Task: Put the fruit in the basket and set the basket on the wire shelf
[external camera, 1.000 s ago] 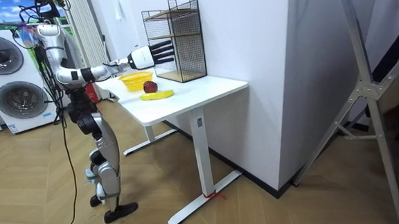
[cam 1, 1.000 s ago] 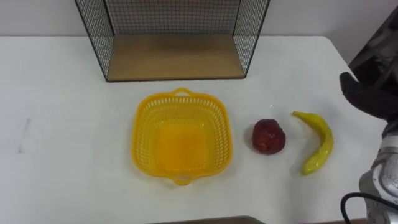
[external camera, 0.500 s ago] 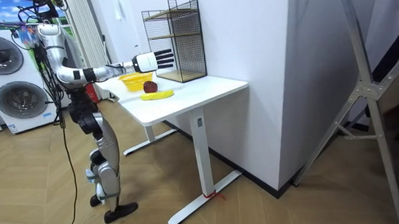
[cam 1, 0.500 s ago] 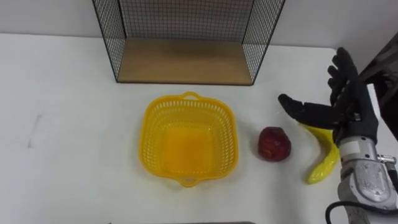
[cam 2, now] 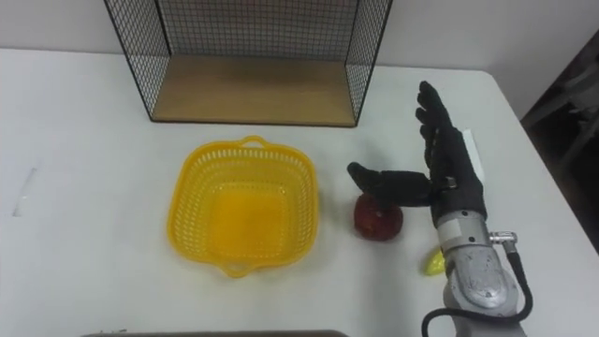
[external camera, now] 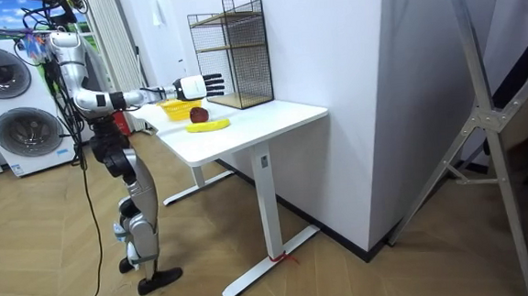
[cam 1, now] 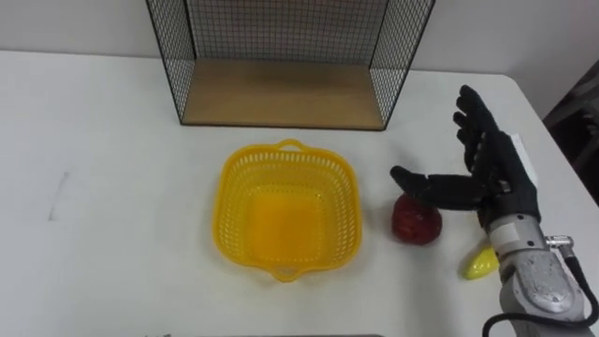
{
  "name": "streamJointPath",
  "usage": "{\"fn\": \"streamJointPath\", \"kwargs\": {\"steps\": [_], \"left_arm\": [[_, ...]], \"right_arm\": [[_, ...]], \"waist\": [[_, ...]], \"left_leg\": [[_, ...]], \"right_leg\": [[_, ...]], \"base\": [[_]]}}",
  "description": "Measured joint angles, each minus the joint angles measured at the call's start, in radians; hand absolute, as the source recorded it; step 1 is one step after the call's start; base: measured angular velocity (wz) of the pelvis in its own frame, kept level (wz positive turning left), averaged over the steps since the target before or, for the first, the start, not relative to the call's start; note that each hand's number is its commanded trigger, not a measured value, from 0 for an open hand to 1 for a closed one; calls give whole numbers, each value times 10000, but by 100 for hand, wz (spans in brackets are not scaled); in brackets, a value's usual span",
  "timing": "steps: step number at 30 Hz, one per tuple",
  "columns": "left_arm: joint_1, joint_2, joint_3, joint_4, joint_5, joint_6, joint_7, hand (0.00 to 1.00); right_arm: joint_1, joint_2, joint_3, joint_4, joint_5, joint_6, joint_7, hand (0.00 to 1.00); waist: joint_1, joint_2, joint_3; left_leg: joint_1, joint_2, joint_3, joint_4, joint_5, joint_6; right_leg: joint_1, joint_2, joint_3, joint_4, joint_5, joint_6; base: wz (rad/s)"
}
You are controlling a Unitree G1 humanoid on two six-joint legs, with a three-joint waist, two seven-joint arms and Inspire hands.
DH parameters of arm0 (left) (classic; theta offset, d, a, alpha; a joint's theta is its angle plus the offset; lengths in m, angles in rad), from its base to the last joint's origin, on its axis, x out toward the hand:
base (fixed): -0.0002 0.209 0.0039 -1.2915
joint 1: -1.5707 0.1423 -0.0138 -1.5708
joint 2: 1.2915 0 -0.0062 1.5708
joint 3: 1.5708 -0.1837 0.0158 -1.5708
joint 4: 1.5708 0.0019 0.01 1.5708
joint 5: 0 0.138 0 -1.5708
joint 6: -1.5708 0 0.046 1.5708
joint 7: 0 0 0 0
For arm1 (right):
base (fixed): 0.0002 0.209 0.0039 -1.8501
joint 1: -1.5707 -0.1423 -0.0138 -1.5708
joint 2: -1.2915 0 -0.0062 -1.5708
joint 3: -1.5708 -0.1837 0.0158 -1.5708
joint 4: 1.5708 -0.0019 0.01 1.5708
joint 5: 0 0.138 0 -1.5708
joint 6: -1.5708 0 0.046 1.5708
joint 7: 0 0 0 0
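Observation:
A yellow plastic basket (cam 1: 288, 212) (cam 2: 242, 206) sits empty in the middle of the white table. To its right lies a dark red apple (cam 1: 416, 221) (cam 2: 377, 220). My right hand (cam 1: 491, 175) (cam 2: 449, 178) hovers open just above and right of the apple, thumb stretched over it, fingers straight. Under that hand lies a yellow banana (cam 1: 478, 264) (cam 2: 434, 261), with just its near tip showing. The black wire shelf (cam 1: 285, 92) (cam 2: 251, 89) with a wooden floor stands at the back of the table. In the room view I stand at the table's end with my right hand (external camera: 196, 84) over the apple (external camera: 199, 114).
The table's right edge (cam 1: 562, 140) runs close beside my right hand. A faint grey mark (cam 1: 58, 192) lies on the tabletop at the left. In the room view, washing machines (external camera: 9, 104) stand behind me.
My right hand has come in from the right edge and lowered leftward over the apple, now covering most of the banana. The eye views have shifted slightly.

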Motion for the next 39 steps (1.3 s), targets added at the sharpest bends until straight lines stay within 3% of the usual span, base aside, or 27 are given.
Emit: {"fn": "streamJointPath", "kwargs": {"steps": [21, 34, 39], "left_arm": [[-201, -19, -392, 313, -5, 4, -103, 0], [-216, 41, -377, 324, -4, 36, -369, 0], [-302, 67, -377, 536, -3, 55, -384, 0]], "right_arm": [[138, 7, 815, 1078, -367, 44, 767, 0], [122, 9, 825, 1877, -805, 17, 898, 0], [125, 28, 823, 2054, -1138, 6, 844, 0]], "waist": [[94, -60, 54], [65, -123, 20], [55, -200, 1]], "left_leg": [[-23, -2, -22, 2, 0, 1], [-26, -6, -35, 0, 0, 1], [-2, -13, -252, 5, 0, 1]], "right_leg": [[-17, -10, -55, 1, 1, 1], [-8, -20, -138, -5, 2, 3], [107, -38, -294, -19, 2, 3]], "base": [[0], [0], [12]]}}
